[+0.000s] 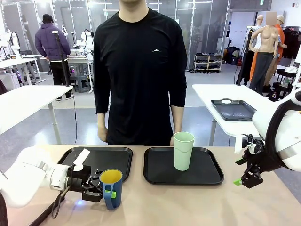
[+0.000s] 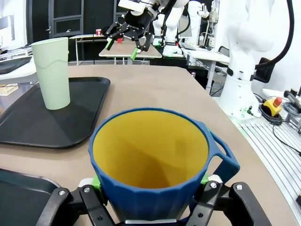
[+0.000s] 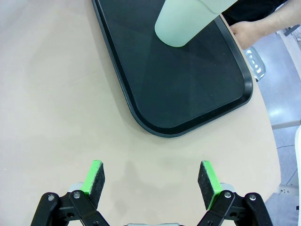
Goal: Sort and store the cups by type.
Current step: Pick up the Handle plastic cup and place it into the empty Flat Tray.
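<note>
The dark blue mug (image 1: 112, 189) with a yellow inside stands upright at the table's front left, just in front of the left tray. My left gripper (image 1: 106, 190) is shut on it from the side. In the left wrist view the green pads press both sides of the mug (image 2: 150, 155), and its handle points right. The pale mint-green tumbler (image 1: 183, 150) stands upright on the right black tray (image 1: 209, 175); it also appears in the wrist views (image 2: 52, 73) (image 3: 186, 21). My right gripper (image 1: 240, 172) (image 3: 153, 178) hangs open and holds nothing, over bare table right of that tray.
A second black tray (image 1: 117, 157) lies at the left with nothing on it. The person stands at the far edge, one hand (image 3: 249, 30) by the right tray's corner. Bare tabletop runs along the front between the arms.
</note>
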Robot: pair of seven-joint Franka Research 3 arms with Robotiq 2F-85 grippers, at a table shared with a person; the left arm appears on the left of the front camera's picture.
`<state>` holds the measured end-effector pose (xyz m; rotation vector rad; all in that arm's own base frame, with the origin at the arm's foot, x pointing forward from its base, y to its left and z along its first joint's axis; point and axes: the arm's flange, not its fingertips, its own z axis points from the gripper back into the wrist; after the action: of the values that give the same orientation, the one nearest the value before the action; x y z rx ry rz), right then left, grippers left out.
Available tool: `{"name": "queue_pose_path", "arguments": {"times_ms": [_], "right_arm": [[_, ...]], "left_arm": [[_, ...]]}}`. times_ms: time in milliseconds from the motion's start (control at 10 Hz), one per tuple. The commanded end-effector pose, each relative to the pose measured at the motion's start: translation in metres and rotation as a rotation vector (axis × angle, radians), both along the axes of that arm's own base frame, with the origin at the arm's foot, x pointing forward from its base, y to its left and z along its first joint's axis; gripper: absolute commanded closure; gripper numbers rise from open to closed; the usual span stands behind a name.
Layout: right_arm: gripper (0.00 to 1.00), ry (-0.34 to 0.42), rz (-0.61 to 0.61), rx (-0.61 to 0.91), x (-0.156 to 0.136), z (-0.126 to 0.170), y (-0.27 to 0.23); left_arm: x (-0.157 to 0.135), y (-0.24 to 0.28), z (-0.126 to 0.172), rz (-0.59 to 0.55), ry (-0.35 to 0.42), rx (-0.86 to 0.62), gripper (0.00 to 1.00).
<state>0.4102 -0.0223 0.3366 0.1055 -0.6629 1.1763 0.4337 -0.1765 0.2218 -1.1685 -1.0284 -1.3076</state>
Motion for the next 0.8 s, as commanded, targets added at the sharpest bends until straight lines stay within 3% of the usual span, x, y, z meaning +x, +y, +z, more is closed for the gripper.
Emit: {"name": "queue_pose_path", "arguments": {"times_ms": [0, 400, 700], "right_arm": [[0.0, -0.004, -0.006, 0.005, 0.0, 0.0, -0.001], [0.0, -0.004, -0.006, 0.005, 0.0, 0.0, -0.001], [0.0, -0.004, -0.006, 0.005, 0.0, 0.0, -0.001]], "left_arm": [[-0.016, -0.001, 0.014, 0.014, -0.047, -0.021, 0.75], [-0.035, 0.012, 0.066, 0.025, -0.042, -0.043, 0.75], [-0.036, 0.021, 0.076, 0.031, -0.063, -0.028, 0.75]]}}
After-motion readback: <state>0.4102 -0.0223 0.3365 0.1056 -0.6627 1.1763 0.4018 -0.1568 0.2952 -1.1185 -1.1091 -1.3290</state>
